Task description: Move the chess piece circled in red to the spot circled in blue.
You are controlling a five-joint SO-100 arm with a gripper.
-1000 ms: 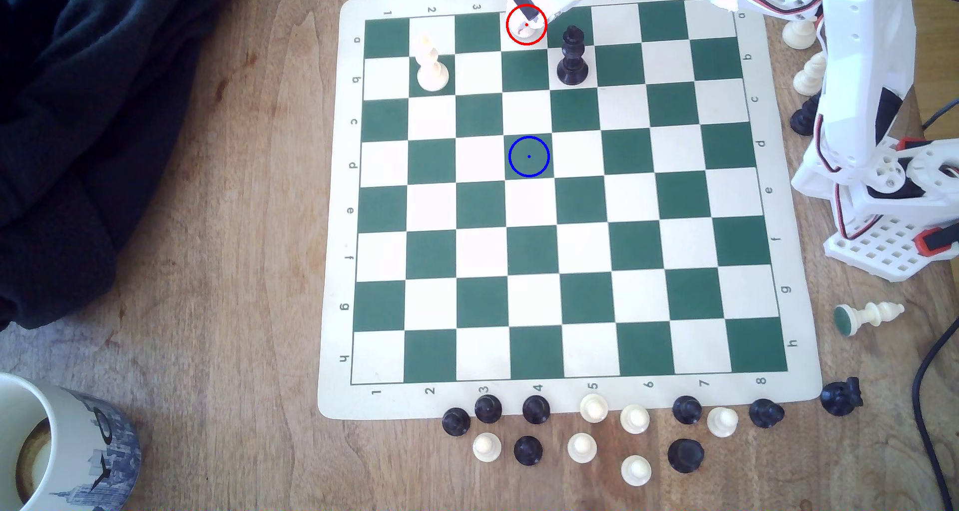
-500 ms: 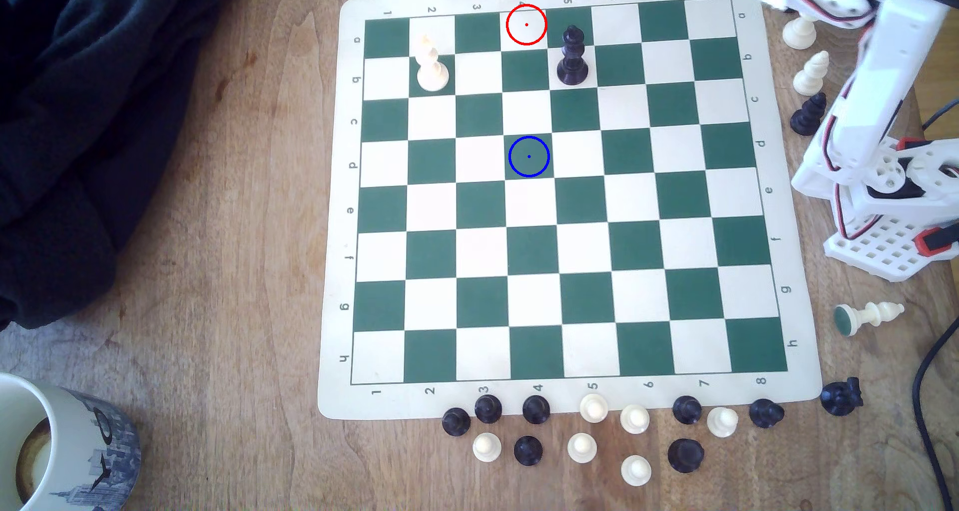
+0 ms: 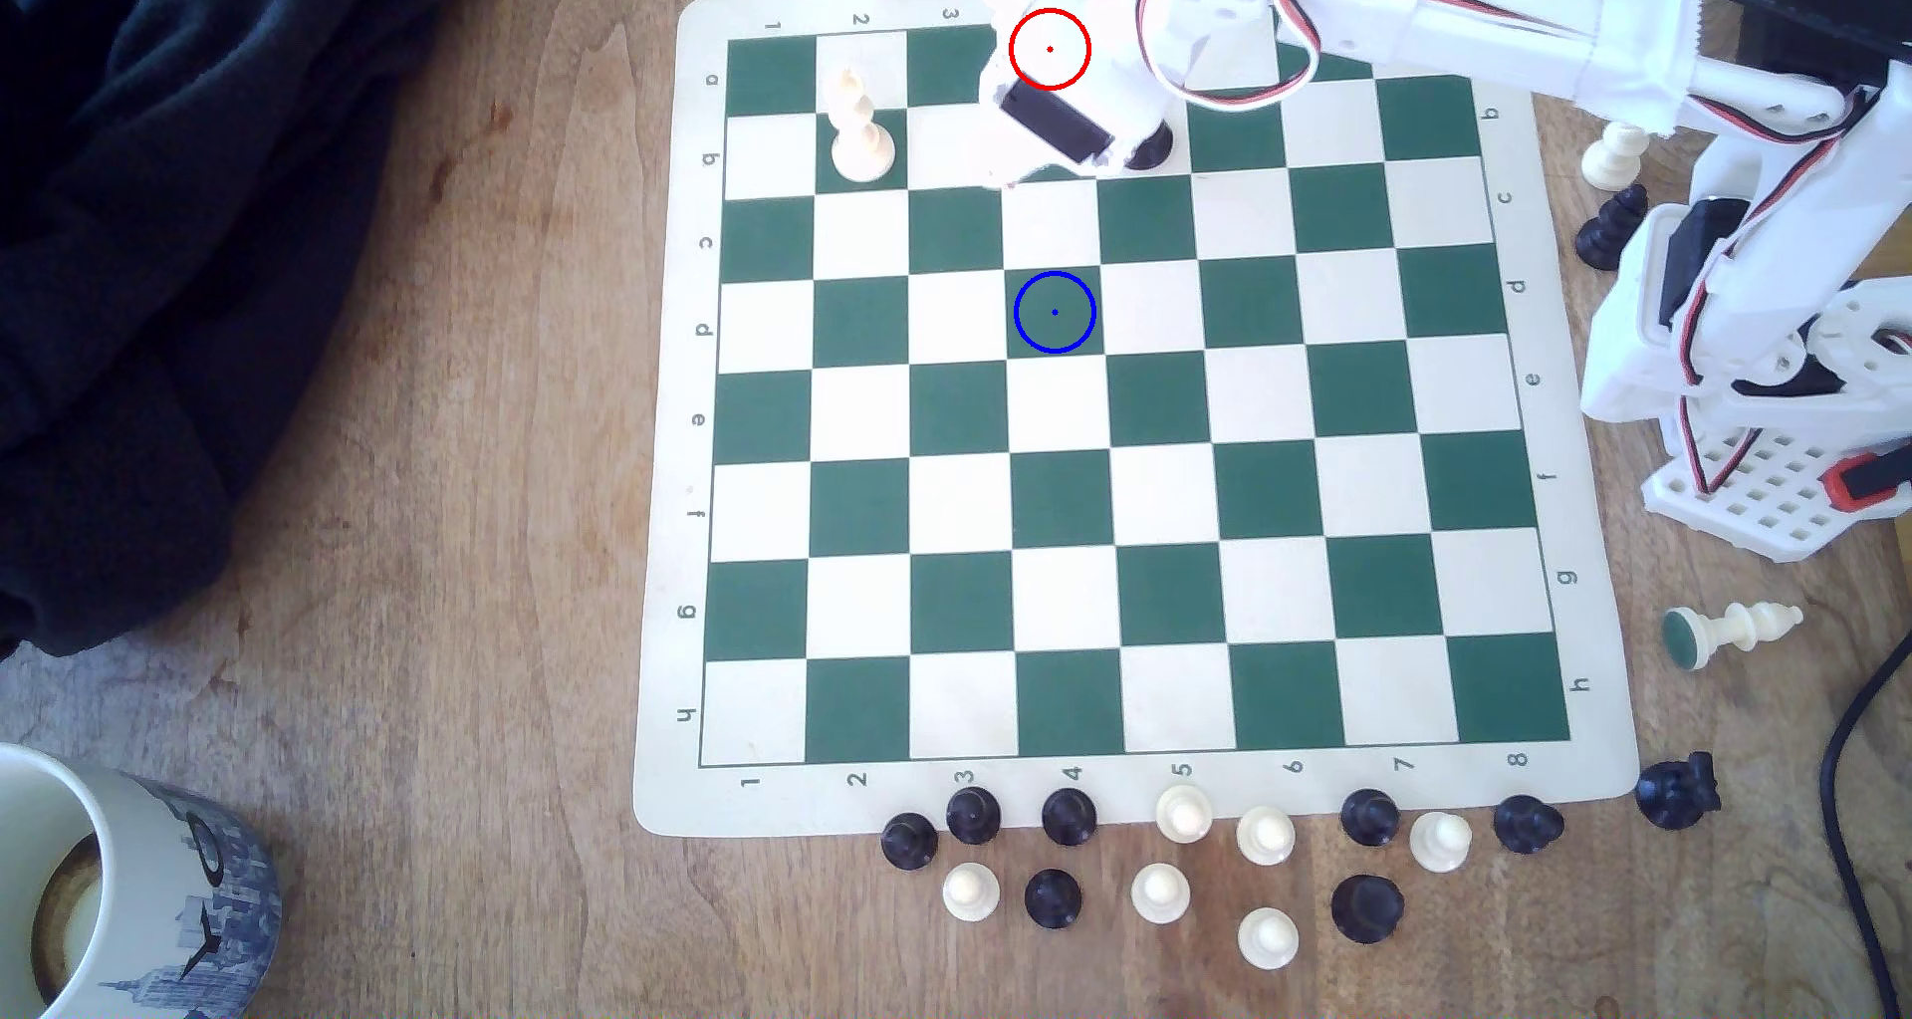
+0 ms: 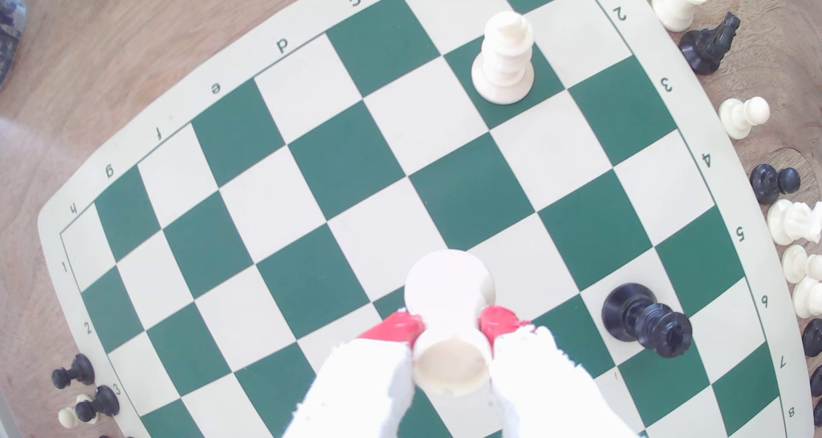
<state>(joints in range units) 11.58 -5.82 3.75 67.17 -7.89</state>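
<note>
Your hand point(image 4: 451, 327) grips the rook point(image 4: 449, 327) by the neck between its red pads point(image 4: 400, 327), lifted above the chessboard point(image 3: 1138, 605) at upper centre of the exterior view. Carry it down-frame to the blue-ringed square point(image 3: 1054, 313), staying off the black king point(image 4: 645, 320) just beside you. The cream piece point(image 3: 861, 129) stands farther off; the wooden desk point(image 3: 466, 460) holds spare pieces beyond.

We see a white plastic arm point(image 3: 1500, 16) with black motor blocks, red-white-black cables looped along it, a perforated white base point(image 3: 1759, 491) at the exterior view's right edge — and white-wrapped fingers point(image 4: 369, 384) tipped red.
</note>
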